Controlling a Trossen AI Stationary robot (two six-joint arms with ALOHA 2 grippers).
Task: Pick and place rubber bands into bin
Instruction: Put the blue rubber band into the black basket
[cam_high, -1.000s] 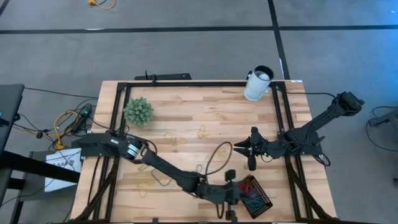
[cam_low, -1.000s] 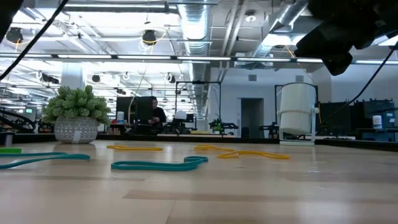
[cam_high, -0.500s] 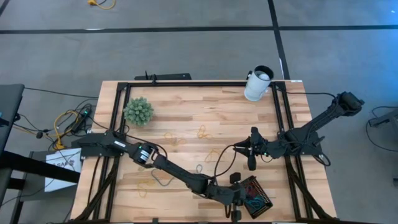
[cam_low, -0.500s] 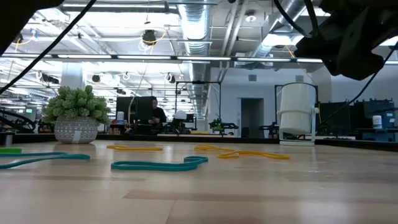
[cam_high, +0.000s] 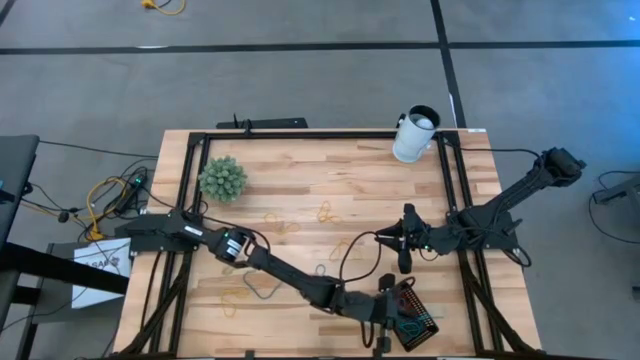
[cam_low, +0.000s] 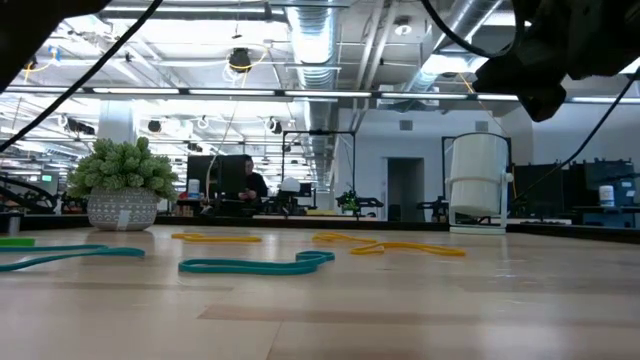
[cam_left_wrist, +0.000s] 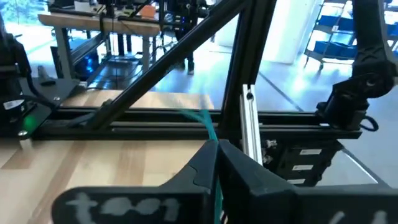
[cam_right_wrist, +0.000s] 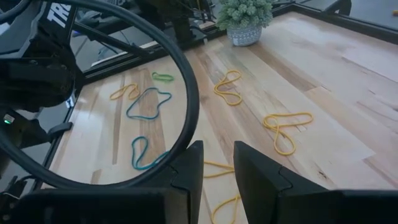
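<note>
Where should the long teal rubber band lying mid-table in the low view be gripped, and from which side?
The teal band lies flat on the table, so a sideways approach would likely slide past it; come straight down from above. Its kinked end, nearer the yellow bands, seems to lift slightly. Set the jaws across the strand there.

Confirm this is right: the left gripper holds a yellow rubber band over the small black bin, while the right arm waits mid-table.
Wrong colour. The left wrist view shows the left gripper pinching a thin teal rubber band, not yellow. The small black rectangular bin and waiting right gripper match the high view.
</note>
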